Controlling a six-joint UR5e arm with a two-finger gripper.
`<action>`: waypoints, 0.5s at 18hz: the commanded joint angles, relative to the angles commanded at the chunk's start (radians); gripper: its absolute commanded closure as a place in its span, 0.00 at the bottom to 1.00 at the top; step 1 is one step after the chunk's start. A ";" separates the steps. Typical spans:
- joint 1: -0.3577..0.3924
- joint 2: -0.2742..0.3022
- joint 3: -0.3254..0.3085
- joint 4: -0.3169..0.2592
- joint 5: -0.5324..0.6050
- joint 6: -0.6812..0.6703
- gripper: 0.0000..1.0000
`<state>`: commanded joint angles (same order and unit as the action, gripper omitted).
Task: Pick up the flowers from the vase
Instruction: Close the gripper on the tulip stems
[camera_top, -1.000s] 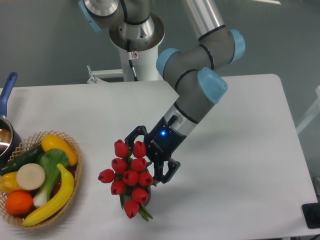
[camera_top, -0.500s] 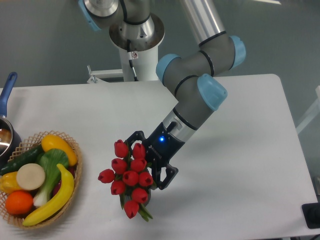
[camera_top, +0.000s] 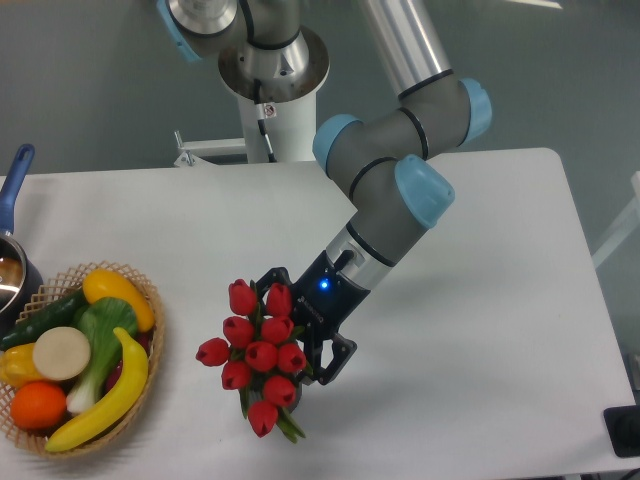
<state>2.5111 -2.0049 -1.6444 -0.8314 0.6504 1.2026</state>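
- the black two-finger pincer (camera_top: 300, 325) is spread wide, one finger above and one below the right side of the bunch, clenching nothing.
- the bunch of red closed tulip buds with green stems (camera_top: 258, 350) stands just left of the pincer, touching or nearly touching its fingers.
- the small dark vase is almost wholly hidden beneath the buds.
- far left of the pincer sits a wicker basket (camera_top: 150, 300) of colourful fruit and vegetables.
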 joint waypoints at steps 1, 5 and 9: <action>0.000 0.002 0.000 0.000 -0.002 0.000 0.11; 0.000 0.002 -0.002 0.002 -0.003 0.002 0.30; 0.000 0.003 -0.008 0.002 -0.002 0.003 0.35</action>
<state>2.5111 -2.0019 -1.6521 -0.8299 0.6489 1.2057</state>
